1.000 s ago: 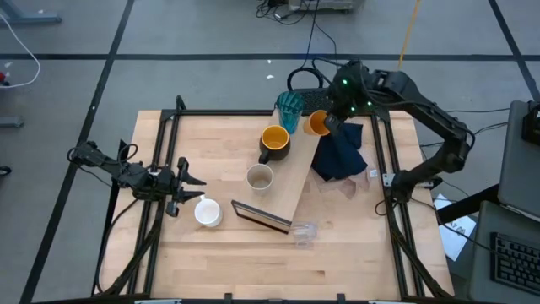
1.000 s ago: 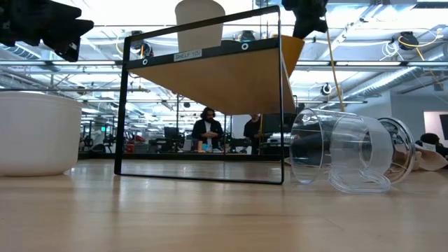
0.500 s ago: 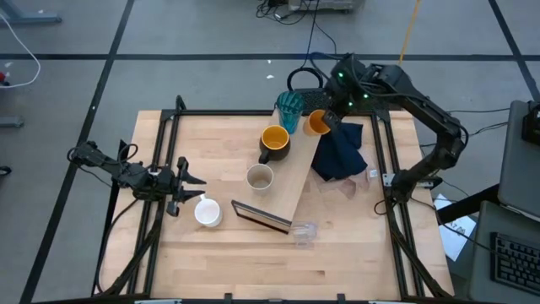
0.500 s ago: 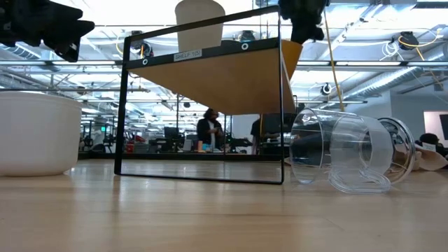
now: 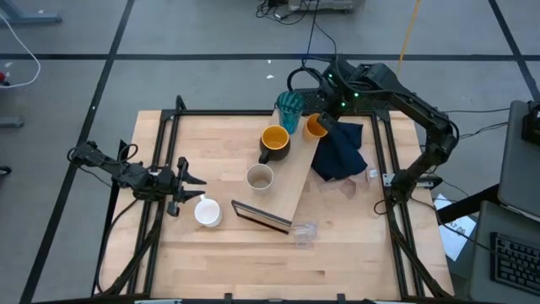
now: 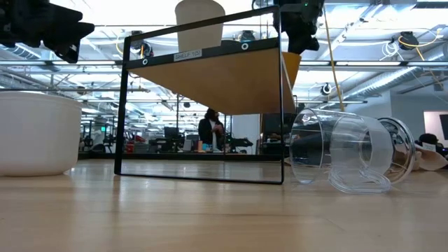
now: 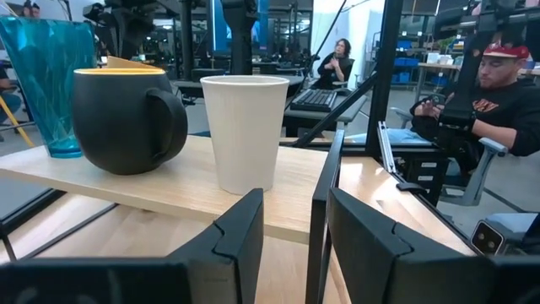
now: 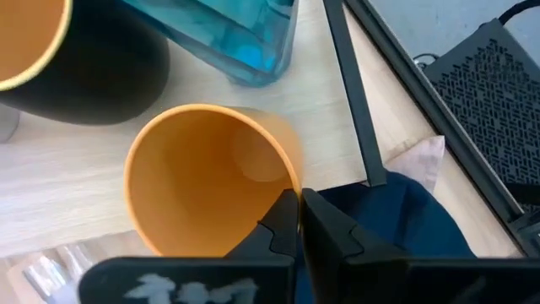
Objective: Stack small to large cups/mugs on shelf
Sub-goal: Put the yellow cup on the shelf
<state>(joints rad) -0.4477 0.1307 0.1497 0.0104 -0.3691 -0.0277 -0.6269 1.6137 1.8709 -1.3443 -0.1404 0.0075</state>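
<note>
Right tool (image 8: 297,221) pinches the orange cup's (image 8: 207,177) rim at the shelf's (image 5: 295,177) far end beside the teal tumbler (image 5: 289,108); left tool (image 5: 187,191), fingers spread, waits by the white mug (image 5: 207,212)

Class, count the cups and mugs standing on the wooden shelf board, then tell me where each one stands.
4: the teal tumbler at the far end, the orange cup beside it, held by the right gripper, then the dark mug and the beige cup nearer.
</note>
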